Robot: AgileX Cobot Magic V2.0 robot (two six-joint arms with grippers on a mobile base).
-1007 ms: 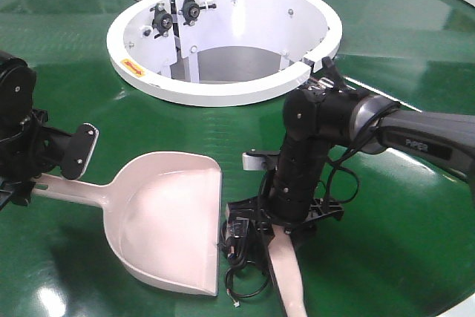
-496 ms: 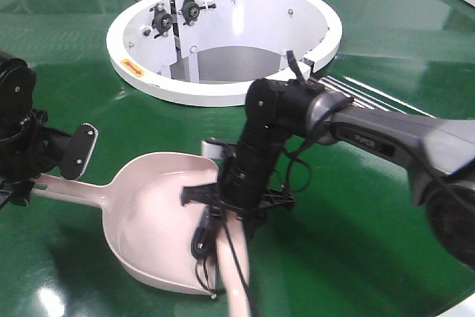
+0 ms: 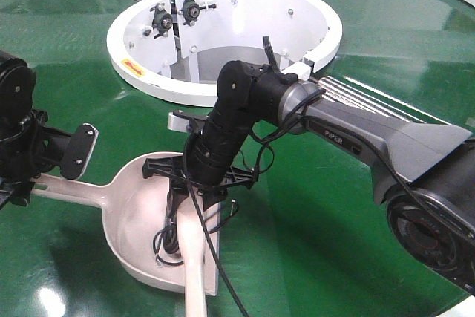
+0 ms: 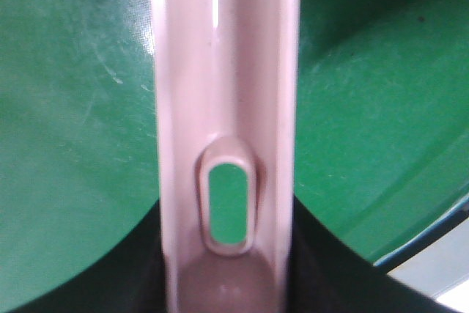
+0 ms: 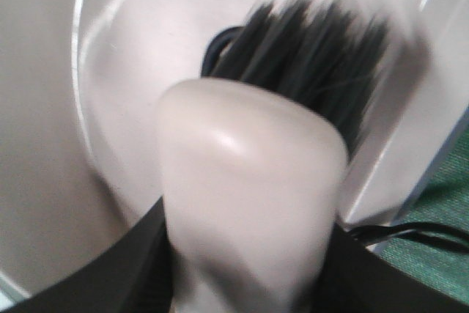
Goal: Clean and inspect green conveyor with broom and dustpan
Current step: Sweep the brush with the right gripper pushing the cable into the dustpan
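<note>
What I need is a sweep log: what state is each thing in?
dustpan: resting on the green conveyor, handle gripped.
broom: gripped, bristles inside the dustpan.
black cable: tangled, lying in the dustpan.
left end effector: shut on the dustpan.
right end effector: shut on the broom.

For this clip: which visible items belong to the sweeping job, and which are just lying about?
In the job: green conveyor; broom; dustpan; black cable, lying in the pan as litter.

Just there: white ring housing; black knobs on its inner wall.
</note>
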